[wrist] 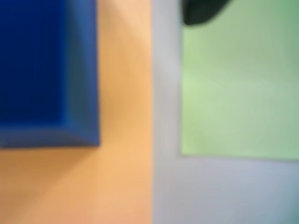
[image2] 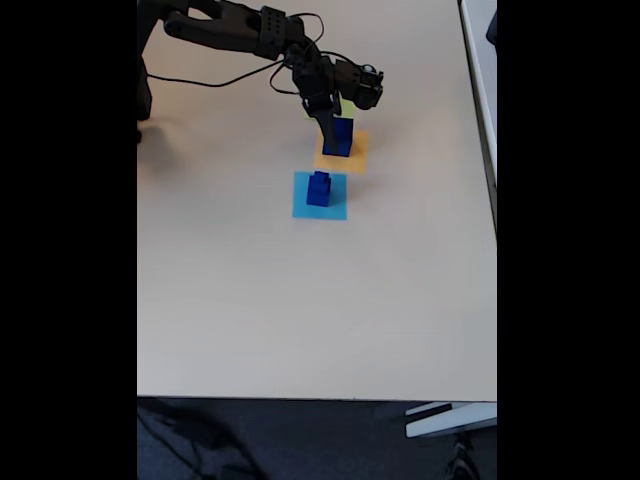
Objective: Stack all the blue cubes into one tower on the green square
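— While hovering over the orange square [image2: 343, 150], where is the blue cube [image2: 338, 136] sitting?
— Between my fingertips, gripper [image2: 336, 140] still open around it; the green square [wrist: 238, 93] is lying alongside.

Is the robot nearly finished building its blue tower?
Not yet. The pale green paper square looks bare in the wrist view. The gripper is at a big dark-blue cube over the orange square; it is not gripping it yet. A small pile of dark-blue cubes waits on the light-blue square.
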### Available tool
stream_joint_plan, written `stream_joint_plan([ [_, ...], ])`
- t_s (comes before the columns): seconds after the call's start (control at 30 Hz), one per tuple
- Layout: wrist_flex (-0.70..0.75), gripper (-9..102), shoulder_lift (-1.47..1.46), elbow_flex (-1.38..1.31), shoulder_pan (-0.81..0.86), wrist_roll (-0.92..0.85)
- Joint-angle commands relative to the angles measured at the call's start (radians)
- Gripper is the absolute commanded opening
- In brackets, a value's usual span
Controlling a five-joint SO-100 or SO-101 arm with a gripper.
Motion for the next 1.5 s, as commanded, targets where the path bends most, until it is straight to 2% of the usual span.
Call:
stream_joint_plan([
  [0.0, 0.034, 42, 0.017, -0.084, 0.005, -0.018],
  [0.37, 0.121, 31, -0.023, -0.193, 0.026, -0.080],
  [0.63, 0.147, 29, -0.055, -0.233, 0.028, -0.104],
  [1.0, 0.153, 8, -0.058, -0.222, 0.028, -0.118],
  [1.47, 0.160, 6, 0.071, -0.213, -0.011, -0.043],
])
